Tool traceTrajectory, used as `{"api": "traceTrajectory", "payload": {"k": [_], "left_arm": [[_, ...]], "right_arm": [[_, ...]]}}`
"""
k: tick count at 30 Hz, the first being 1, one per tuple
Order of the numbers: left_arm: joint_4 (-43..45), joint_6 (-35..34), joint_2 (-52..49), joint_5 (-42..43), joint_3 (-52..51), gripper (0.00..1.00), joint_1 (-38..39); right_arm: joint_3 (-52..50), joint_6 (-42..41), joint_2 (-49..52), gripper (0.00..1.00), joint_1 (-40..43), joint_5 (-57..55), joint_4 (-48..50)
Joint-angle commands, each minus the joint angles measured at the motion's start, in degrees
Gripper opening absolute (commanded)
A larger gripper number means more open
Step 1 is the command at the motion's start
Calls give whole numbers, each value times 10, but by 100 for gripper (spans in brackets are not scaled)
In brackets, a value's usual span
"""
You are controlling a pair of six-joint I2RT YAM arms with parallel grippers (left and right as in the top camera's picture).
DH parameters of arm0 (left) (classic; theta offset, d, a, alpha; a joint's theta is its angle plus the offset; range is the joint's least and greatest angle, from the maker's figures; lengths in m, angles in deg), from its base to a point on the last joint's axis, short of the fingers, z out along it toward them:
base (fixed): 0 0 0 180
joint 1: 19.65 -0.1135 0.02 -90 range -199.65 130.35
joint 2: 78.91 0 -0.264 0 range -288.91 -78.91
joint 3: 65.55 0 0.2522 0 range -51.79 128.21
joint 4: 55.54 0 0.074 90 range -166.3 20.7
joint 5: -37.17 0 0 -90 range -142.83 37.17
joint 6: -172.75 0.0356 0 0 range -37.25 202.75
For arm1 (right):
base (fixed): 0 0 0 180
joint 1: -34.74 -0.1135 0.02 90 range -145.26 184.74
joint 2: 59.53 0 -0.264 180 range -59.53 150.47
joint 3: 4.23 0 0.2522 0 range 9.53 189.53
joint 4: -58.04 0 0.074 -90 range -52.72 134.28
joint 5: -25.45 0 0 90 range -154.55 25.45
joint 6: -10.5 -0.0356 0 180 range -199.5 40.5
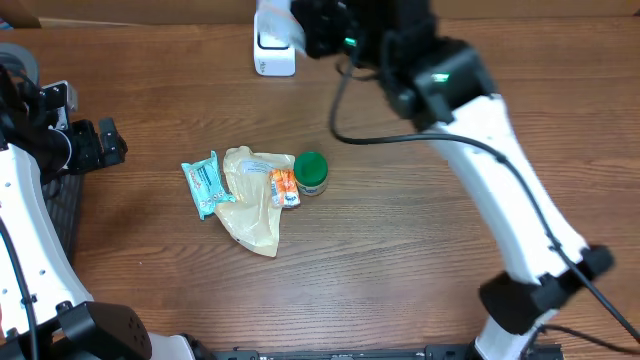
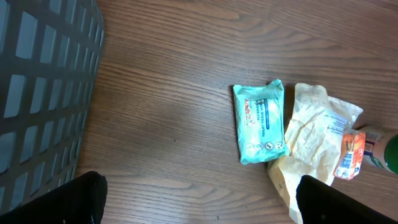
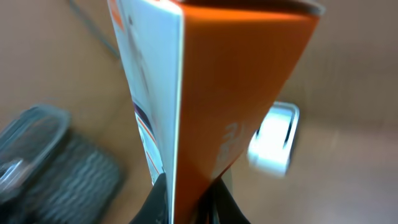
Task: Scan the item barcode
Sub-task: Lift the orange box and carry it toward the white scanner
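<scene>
Right gripper (image 3: 189, 199): clamped on the orange box (image 3: 236, 93), long axis running up the frame; faced the white scanner (image 3: 277, 140) beyond it, right of centre.

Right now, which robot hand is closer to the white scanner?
Right. The right gripper holds a box beside the white scanner; the left gripper sits far to its left.
</scene>
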Motion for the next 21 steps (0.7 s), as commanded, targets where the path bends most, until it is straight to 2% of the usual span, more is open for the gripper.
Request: {"api": "traceTrajectory", "payload": {"k": [1,5,14,17,21], "left_arm": [[1,15,3,5,0,99,4],[1,15,3,5,0,100,4],[1,15,3,5,0,100,4],[1,15,3,5,0,100,4],[1,15,3,5,0,100,4]], "right_arm": [[21,134,62,4,-33,-181,68],[21,249,135,4,-43,-245,185],[21,519,280,4,-41,-245,429],[21,574,318,4,-40,-245,514],[21,605,368,4,-32,-221,617]]}}
